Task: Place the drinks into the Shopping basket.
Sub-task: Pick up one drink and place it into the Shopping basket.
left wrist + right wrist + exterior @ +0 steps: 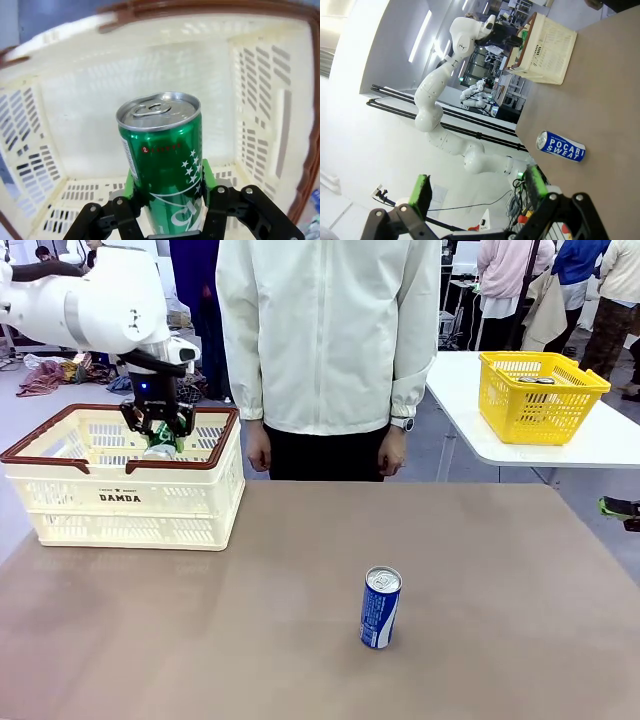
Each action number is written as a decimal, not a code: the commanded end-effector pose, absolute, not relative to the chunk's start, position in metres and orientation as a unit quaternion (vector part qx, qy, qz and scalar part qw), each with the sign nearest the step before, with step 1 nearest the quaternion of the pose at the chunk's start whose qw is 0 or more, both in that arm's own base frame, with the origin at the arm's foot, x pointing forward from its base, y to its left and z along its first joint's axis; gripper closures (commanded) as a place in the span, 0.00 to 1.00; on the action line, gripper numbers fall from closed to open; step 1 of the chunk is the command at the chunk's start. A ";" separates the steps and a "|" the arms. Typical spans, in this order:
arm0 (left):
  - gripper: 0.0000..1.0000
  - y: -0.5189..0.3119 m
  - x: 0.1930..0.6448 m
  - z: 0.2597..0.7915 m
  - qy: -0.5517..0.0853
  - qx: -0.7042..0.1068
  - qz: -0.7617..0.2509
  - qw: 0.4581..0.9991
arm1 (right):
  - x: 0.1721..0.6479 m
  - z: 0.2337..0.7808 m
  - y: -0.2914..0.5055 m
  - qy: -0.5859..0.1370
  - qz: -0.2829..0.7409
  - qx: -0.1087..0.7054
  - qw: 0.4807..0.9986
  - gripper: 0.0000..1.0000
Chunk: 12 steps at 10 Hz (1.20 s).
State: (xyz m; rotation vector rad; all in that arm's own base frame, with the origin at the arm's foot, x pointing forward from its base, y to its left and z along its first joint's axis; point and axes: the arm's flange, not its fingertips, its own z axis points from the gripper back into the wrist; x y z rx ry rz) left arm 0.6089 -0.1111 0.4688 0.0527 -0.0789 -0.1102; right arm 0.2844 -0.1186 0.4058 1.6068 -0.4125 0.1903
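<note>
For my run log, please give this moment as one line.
left fingers: shut on green can, over Shopping basket | right fingers: open, empty | Pocari Sweat can: upright on table | person: at far side

Basket (120, 495) far left on table (250, 640), held can (162, 440) within its rim; standing can (381, 607) mid-table, to its right & nearer.

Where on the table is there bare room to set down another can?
The brown table is bare nearly everywhere: the stretch between the DAMDA shopping basket and the blue Pocari Sweat can, the near left corner, and everything right of that can. Only the far left corner is crowded: the basket stands there, the green can held above its floor.
</note>
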 end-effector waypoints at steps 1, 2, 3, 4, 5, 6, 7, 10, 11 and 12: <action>1.00 -0.098 0.602 0.450 -0.049 0.042 -0.083 0.994 | 0.285 0.412 -0.119 -0.183 0.079 0.718 0.667 0.00; 1.00 -0.099 0.606 0.441 -0.046 0.035 -0.090 0.994 | 0.285 0.412 -0.119 -0.183 0.079 0.718 0.667 0.00; 1.00 -0.100 0.612 0.432 -0.043 0.032 -0.085 0.995 | 0.285 0.412 -0.119 -0.183 0.079 0.718 0.667 0.00; 1.00 -0.100 0.617 0.424 -0.035 0.028 -0.080 0.996 | 0.285 0.412 -0.119 -0.183 0.079 0.718 0.667 0.00; 1.00 -0.099 0.621 0.419 -0.031 0.038 -0.064 0.997 | 0.285 0.412 -0.119 -0.183 0.079 0.718 0.667 0.00; 1.00 -0.098 0.623 0.416 -0.025 0.040 -0.061 0.997 | 0.285 0.412 -0.119 -0.183 0.079 0.718 0.667 0.00; 1.00 -0.098 0.625 0.413 -0.020 0.038 -0.057 0.997 | 0.285 0.412 -0.119 -0.183 0.079 0.718 0.667 0.00; 0.09 -0.097 0.629 0.410 -0.009 0.027 -0.047 0.998 | 0.285 0.412 -0.119 -0.183 0.079 0.718 0.667 0.00; 0.00 -0.096 0.628 0.411 -0.011 0.026 -0.044 0.999 | 0.285 0.412 -0.119 -0.183 0.079 0.718 0.667 0.00; 0.00 -0.095 0.628 0.412 -0.011 0.026 -0.042 0.999 | 0.285 0.412 -0.119 -0.183 0.079 0.718 0.667 0.00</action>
